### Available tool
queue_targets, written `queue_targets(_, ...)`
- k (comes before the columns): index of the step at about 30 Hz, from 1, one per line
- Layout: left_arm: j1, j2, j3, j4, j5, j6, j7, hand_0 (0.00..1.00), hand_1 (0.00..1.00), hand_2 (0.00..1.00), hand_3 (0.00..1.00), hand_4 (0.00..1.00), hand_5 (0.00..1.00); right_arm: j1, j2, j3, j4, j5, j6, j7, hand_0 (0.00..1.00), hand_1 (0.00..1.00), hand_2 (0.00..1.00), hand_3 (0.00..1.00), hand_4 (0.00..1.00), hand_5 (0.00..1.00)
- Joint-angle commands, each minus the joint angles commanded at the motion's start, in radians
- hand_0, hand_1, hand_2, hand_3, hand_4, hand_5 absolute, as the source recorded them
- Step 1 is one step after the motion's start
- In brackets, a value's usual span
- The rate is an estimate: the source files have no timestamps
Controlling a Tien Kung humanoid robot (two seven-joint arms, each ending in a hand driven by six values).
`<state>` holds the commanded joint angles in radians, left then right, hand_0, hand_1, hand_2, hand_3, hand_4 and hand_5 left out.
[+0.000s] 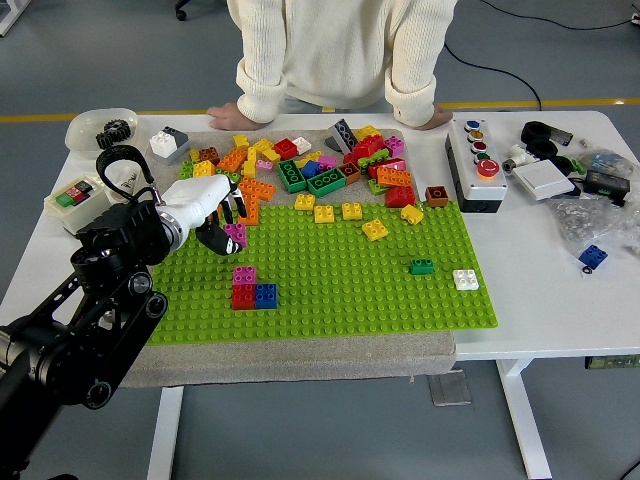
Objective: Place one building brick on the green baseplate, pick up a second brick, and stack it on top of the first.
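Observation:
The green baseplate (340,290) covers the mat's front half. On its left stand a red brick (243,297) and a blue brick (266,295) side by side, with a magenta brick (244,275) at the red one's far side. My left hand (222,222), white with black fingers, hovers over the plate's upper left, shut on a small magenta brick (236,233) just above and behind that group. A loose brick pile (310,165) lies along the plate's far edge.
Yellow bricks (375,230), a green brick (422,266) and a white brick (465,279) sit on the plate's right. A person rests both hands (228,113) on the far edge. A button box (480,165) and clutter lie right; a small switch box (72,198) left.

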<state>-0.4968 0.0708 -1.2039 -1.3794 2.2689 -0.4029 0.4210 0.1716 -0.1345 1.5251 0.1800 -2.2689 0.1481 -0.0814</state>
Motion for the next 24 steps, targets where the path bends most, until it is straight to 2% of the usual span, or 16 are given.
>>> queue_targets(17, 0.033, 0.007, 0.061, -0.060, -0.049, -0.002, 0.005, 0.493, 0.430, 0.449, 0.527, 0.830, 0.002, 0.000, -0.001, -0.007, 0.000, 0.000, 0.003, 0.001, 0.740, 0.639, 0.710, 0.593, 0.831, 0.412)
queue_targets(24, 0.038, 0.002, 0.079, -0.061, -0.066, 0.006, 0.004, 0.492, 0.428, 0.448, 0.526, 0.832, 0.002, -0.001, -0.001, -0.007, 0.000, 0.000, 0.003, 0.001, 0.741, 0.639, 0.710, 0.594, 0.831, 0.412)
